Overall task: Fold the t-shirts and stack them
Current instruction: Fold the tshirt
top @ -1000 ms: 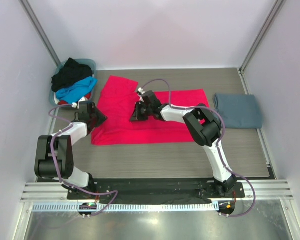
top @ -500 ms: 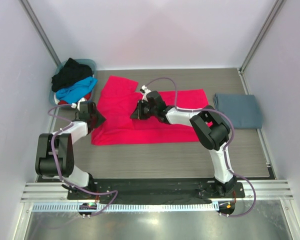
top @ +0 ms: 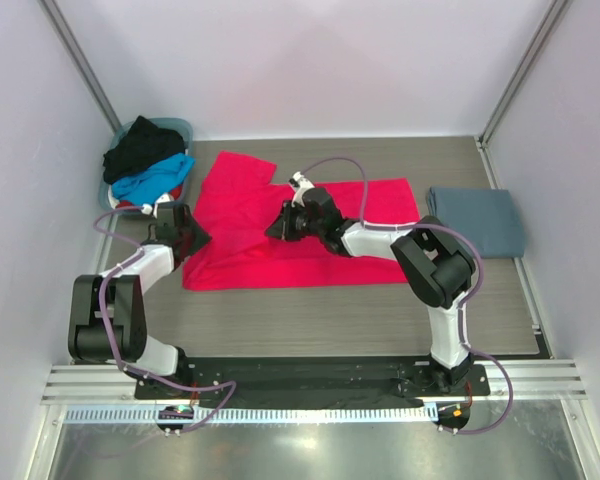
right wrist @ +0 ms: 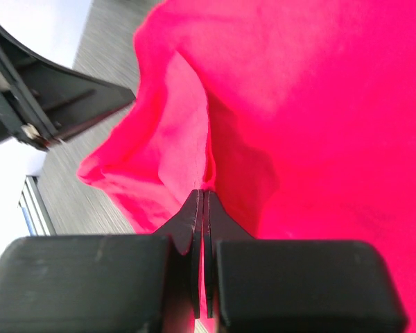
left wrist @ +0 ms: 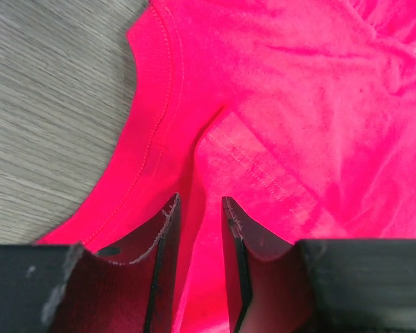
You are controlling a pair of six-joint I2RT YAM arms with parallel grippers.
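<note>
A bright red-pink cloth t-shirt [top: 270, 262] is lying spread across the middle of the grey wood-grain table [top: 310, 310], its left hem reaching toward the table's left edge and its right side stopping short of a slate grey-blue t-shirt [top: 477, 222]. That shirt is sitting folded into a flat rectangle near the right edge, apart from the red-pink t-shirt.

The left gripper [top: 193, 236] is resting at the left border of the red-pink t-shirt. In the left wrist view its fingers [left wrist: 163, 243] are standing a narrow way apart, and a ridge of the cloth is running up into the gap between them, but they are not yet pinching a fold beside the stitched hem.

The right gripper [top: 277, 225] is reaching over the upper middle of the same shirt. Its fingers [right wrist: 194, 215] are pressed together on a thin fold of the cloth, which is rising to the tips as a loose peak while the rest is draping away toward the left gripper.

At the far left corner a round teal basket [top: 180, 124] is holding a crumpled black t-shirt [top: 140, 148] on top of a bright blue t-shirt [top: 152, 180], both unfolded.
</note>
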